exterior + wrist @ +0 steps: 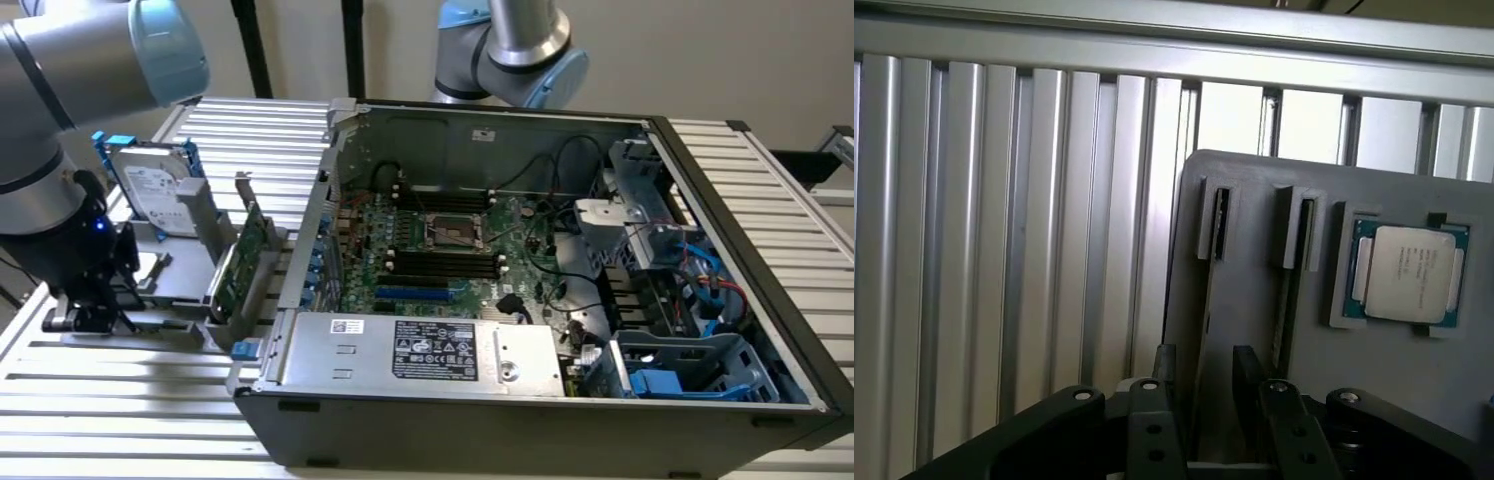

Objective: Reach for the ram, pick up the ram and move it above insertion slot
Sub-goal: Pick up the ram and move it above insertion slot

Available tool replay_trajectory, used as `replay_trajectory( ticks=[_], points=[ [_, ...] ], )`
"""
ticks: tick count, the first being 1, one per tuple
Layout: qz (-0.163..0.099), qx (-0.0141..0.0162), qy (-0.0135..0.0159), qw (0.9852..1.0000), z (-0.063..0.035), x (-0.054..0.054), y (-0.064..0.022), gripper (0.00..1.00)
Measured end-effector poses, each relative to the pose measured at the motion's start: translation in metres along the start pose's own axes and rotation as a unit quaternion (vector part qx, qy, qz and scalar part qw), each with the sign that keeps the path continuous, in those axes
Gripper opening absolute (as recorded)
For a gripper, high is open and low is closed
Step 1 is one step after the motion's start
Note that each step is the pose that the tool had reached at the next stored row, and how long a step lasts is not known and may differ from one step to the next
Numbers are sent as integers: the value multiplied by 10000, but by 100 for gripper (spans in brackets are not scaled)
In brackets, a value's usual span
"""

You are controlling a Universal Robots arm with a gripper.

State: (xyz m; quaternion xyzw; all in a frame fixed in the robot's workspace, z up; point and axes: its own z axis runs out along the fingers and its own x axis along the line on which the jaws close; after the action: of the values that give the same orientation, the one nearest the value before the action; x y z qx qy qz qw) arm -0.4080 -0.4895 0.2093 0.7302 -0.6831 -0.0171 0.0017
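In the wrist view my gripper (1206,365) is open, its two dark fingers (1166,362) standing on either side of a long slot in the grey holder (1254,300). A thin dark strip, the ram (1210,270) seen edge-on, stands in that slot and runs between the fingers without touching them. In the exterior view the gripper (83,316) hangs low over the holder (167,290) at the exterior view's left, and the arm hides the ram. The motherboard's black insertion slots (441,264) lie inside the open computer case (561,400), far from the gripper.
A second slot (1294,250) and a CPU (1409,272) sit in the holder beside the ram. A silver hard drive with blue rails (150,185) and a green card with a metal bracket (240,262) stand upright between gripper and case. Another arm (514,50) rises behind the case.
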Motion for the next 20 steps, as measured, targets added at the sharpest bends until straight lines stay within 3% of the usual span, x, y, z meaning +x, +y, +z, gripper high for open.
replay_trajectory(
  ticks=[8,20],
  points=[
    [77,-19,-5,10000,59,3,-19,37],
    [89,-23,-10,10000,112,5,-35,37]
  ],
)
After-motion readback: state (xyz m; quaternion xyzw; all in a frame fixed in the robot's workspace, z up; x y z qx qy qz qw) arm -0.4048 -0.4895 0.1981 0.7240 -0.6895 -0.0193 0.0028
